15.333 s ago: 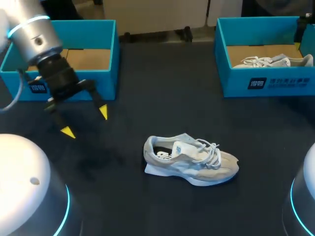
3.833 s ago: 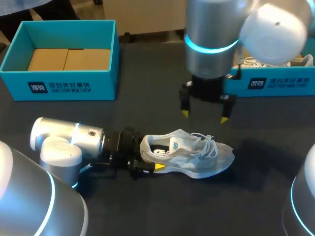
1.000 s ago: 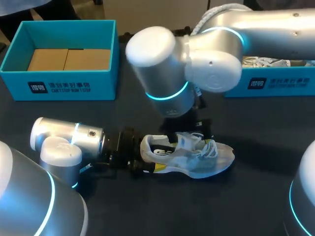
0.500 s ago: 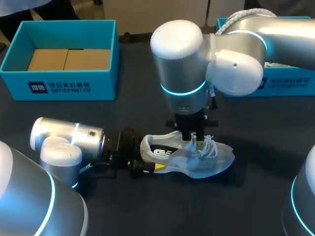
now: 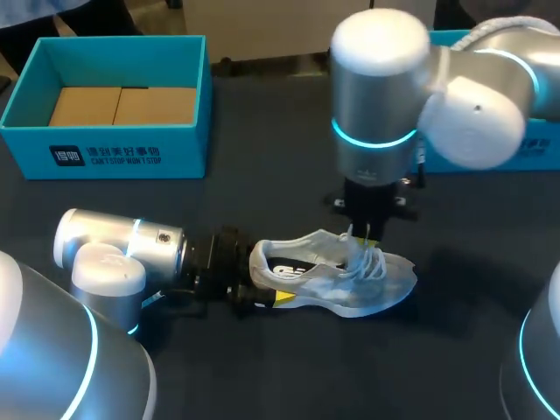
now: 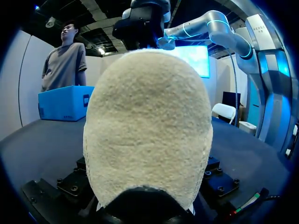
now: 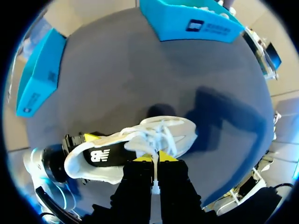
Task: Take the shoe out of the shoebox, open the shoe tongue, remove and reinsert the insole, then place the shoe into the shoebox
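The dark table [image 5: 262,367] bears a pale shoe [image 5: 350,284] mid-table, a blue shoebox [image 5: 114,149] far left, another shoebox [image 5: 544,162] far right

The left arm [image 5: 122,249] is laid low along the table, the left gripper [image 5: 269,278] held level, its fingers pressed on both sides of the heel of the shoe [image 5: 350,284]. The right arm [image 5: 376,96] is held upright, the right gripper [image 7: 154,159] pointed down, its tips nearly together.

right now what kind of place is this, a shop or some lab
Probably a robot lab bench, not a shop: a dark table with an empty teal shoebox and a second shoebox, and a grey sneaker with the left gripper on its heel, the right gripper at its tongue.
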You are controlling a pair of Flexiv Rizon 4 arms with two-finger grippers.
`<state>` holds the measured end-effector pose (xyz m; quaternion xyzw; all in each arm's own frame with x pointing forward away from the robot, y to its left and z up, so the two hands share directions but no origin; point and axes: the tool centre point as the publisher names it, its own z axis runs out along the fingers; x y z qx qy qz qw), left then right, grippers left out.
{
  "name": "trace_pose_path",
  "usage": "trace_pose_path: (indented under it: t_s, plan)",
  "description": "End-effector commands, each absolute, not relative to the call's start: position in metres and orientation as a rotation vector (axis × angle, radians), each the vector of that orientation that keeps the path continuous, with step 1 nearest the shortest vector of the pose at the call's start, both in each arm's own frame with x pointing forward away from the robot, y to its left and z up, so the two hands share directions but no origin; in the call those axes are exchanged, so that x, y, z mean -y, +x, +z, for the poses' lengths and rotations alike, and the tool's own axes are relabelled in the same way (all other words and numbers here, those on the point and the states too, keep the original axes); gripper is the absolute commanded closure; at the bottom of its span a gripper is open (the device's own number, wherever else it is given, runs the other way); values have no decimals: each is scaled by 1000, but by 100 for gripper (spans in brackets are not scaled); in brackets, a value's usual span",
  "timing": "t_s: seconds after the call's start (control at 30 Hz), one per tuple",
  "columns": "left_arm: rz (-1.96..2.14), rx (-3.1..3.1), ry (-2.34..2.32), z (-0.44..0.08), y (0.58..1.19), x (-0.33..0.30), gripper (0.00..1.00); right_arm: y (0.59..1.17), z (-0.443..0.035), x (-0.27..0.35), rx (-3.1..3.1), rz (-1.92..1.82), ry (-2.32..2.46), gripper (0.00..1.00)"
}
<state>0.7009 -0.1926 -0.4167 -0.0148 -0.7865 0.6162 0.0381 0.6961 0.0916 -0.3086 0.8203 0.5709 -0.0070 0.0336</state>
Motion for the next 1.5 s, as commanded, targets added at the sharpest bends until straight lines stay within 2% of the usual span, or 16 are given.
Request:
trace_pose_path:
  t_s: [0.03, 0.77, 0.8, 0.83, 0.87, 0.9, 0.93, 1.27, 1.5]
  plan:
    - [1889, 2413, -47, -418, 702, 193, 100, 688, -305, -57, -1725, 232, 2691, 100]
    - [1889, 2413, -47, -418, 702, 193, 100, 688, -348, -16, -1899, 280, 2764, 100]
    - [1889, 2413, -47, -418, 702, 193, 100, 688, -345, -17, -1906, 286, 2756, 93]
    - [1889, 2413, -47, -418, 702, 193, 100, 687, -342, -18, -1912, 286, 2745, 80]
    - [1889, 2413, -47, -418, 702, 193, 100, 687, -336, -20, -1915, 279, 2733, 47]
    - [1889, 2413, -47, -418, 702, 193, 100, 686, -331, -22, -1914, 272, 2721, 7]
    - [1889, 2413, -47, -418, 702, 193, 100, 685, -325, -24, -1913, 265, 2704, 0]
    - [1889, 2413, -47, -418, 702, 193, 100, 682, -243, -49, -1921, 144, 2489, 0]
    - [1889, 2413, -47, -418, 702, 193, 100, 695, -206, -69, -2039, 69, 2342, 0]
